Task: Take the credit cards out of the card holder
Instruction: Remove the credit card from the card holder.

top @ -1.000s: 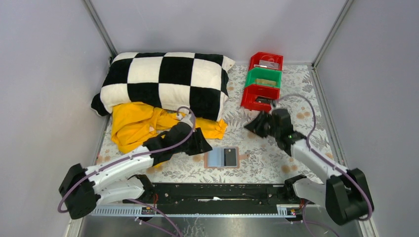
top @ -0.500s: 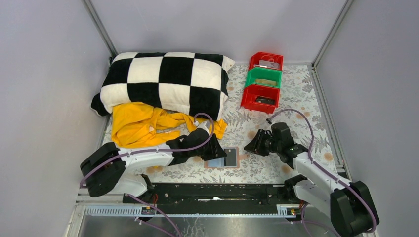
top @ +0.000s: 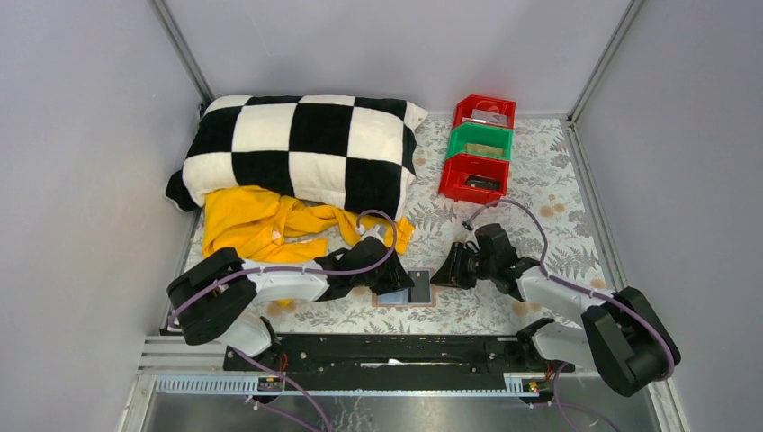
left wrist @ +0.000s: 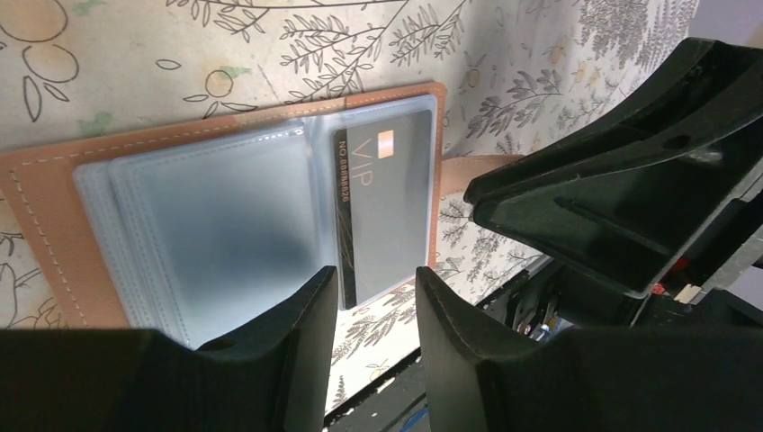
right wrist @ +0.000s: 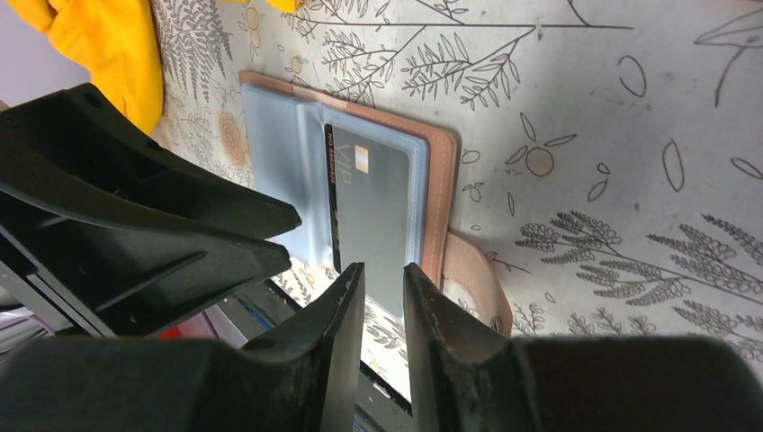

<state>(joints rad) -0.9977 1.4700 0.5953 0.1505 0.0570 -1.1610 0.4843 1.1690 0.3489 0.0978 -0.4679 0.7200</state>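
Note:
The card holder (top: 397,297) lies open on the floral cloth near the front edge, with tan leather edging (left wrist: 45,207) and grey-blue sleeves. A dark card marked VIP (left wrist: 387,207) sits in its right sleeve; it also shows in the right wrist view (right wrist: 378,207) and the top view (top: 419,286). My left gripper (top: 389,281) hovers over the holder's left half, jaws open and empty (left wrist: 376,279). My right gripper (top: 444,275) is at the holder's right edge, its jaws (right wrist: 382,270) a narrow gap apart and empty, above the card's near end. The side tab (right wrist: 477,279) lies to the right.
A black-and-white checked pillow (top: 306,153) and a yellow cloth (top: 256,229) lie at the back left. Red (top: 484,111), green (top: 481,141) and red (top: 474,177) bins stand at the back right. A black rail (top: 396,346) runs along the near edge.
Both arms have closed in on the card holder. My left gripper moved right over its left half. My right gripper came forward and left to its right edge.

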